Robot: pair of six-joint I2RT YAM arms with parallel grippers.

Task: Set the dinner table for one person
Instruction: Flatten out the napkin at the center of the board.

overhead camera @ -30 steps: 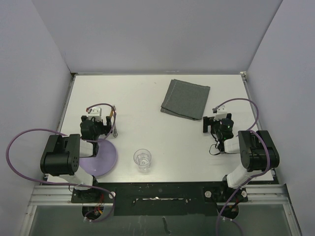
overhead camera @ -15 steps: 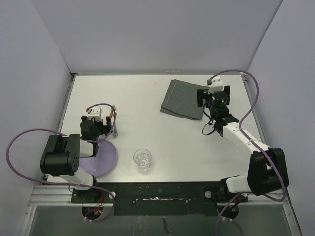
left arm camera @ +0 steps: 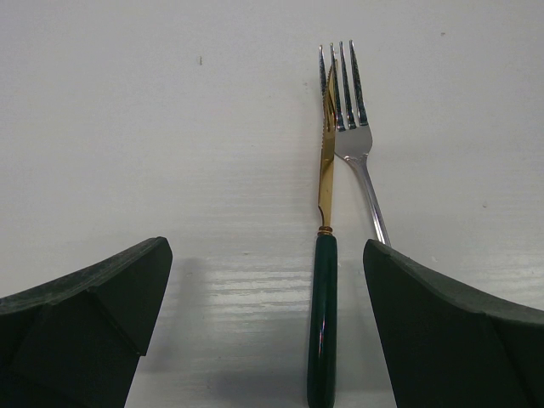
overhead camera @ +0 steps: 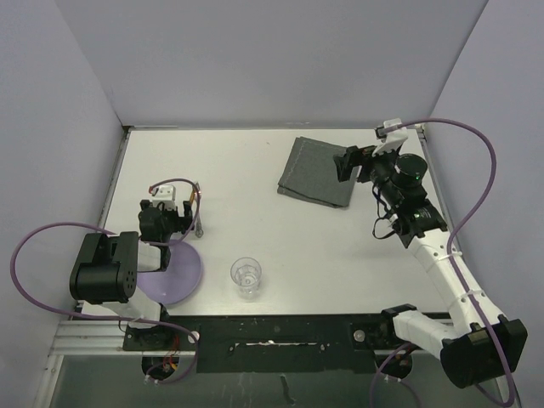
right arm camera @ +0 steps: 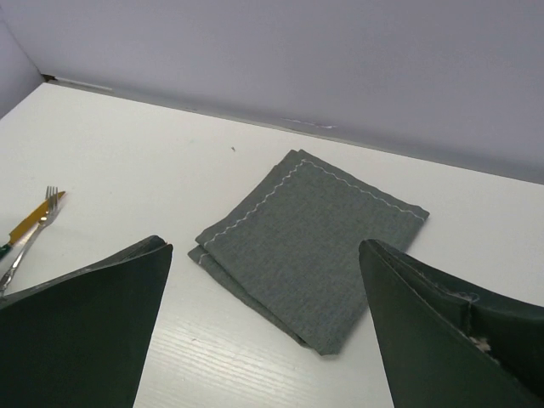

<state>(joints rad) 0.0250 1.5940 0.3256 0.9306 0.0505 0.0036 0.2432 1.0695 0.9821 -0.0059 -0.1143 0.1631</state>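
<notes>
On the white dinner table [overhead camera: 255, 195] a folded dark grey cloth [overhead camera: 319, 170] lies at the far right. My right gripper [overhead camera: 347, 163] is open and empty above the cloth's right edge; in the right wrist view [right arm camera: 265, 331] the cloth [right arm camera: 314, 246] shows between the spread jaws. A green-handled knife with a gold blade [left arm camera: 323, 323] and a silver fork [left arm camera: 353, 119] lie side by side at the left [overhead camera: 197, 212]. My left gripper [left arm camera: 268, 331] is open, low over the table, with the knife handle between its jaws near the right finger [left arm camera: 450, 331].
A purple plate [overhead camera: 174, 272] lies at the near left, partly under the left arm. A clear glass [overhead camera: 246, 276] stands near the front edge at the middle. Grey walls close the table at the back and both sides.
My right arm has reached out from near its base to the far right and now hangs open over the cloth's right edge. The left arm has not moved.
</notes>
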